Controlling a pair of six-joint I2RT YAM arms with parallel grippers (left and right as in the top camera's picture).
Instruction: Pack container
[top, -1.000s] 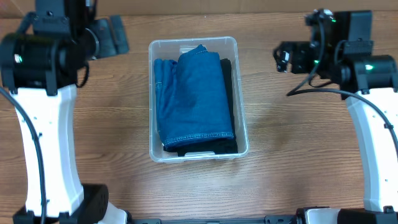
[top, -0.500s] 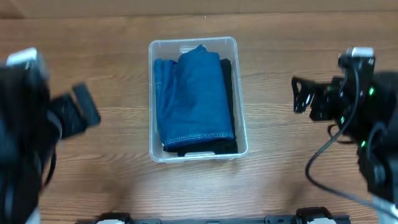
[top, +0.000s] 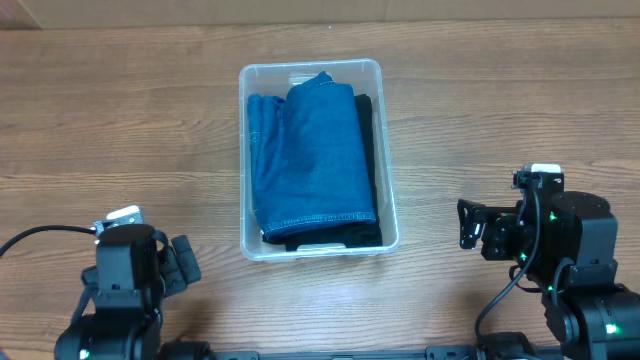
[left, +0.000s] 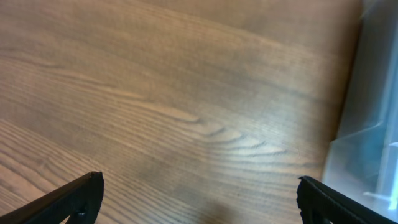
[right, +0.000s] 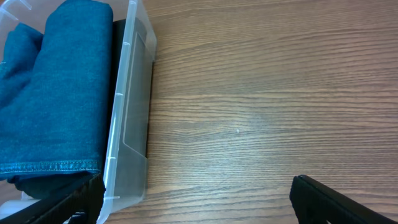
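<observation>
The clear plastic container (top: 245, 160) stands at the table's middle. Inside lies a folded blue denim cloth (top: 312, 160) on top of a folded black cloth (top: 366, 120). The right wrist view shows the container's right wall (right: 127, 118) and the blue cloth (right: 56, 93). The left wrist view shows the container's corner (left: 367, 149) at its right edge. My left gripper (top: 180, 265) is open and empty, high above the table at the front left. My right gripper (top: 470, 225) is open and empty, at the front right beside the container. In the wrist views both the left jaws (left: 199, 202) and the right jaws (right: 199, 199) are spread wide.
The wooden table (top: 480, 110) runs all round the container. A lighter strip (top: 300, 10) lines the far edge.
Both arms have drawn back from the far side of the table down to the front edge. The container and its cloths have not moved.
</observation>
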